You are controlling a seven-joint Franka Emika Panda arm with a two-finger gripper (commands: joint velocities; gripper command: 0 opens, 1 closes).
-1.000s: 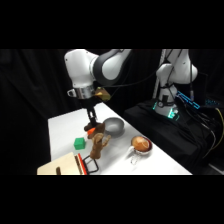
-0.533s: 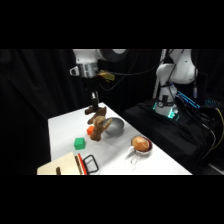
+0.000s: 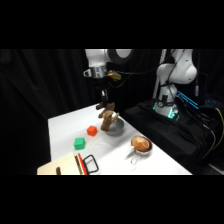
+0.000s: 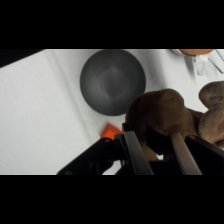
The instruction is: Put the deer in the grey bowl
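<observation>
Wrist view: jaws clamped on the deer (image 4: 165,112), carried aloft near the grey bowl (image 4: 112,81); next, I judge, centre over it and release.

I see the white table (image 3: 62,127) carrying a grey bowl (image 3: 116,128), an orange block (image 3: 92,131) just beside it, a green block (image 3: 79,143), a handled cup (image 3: 140,145) with brown inside, and a wooden board (image 3: 60,167) at the near edge.
</observation>
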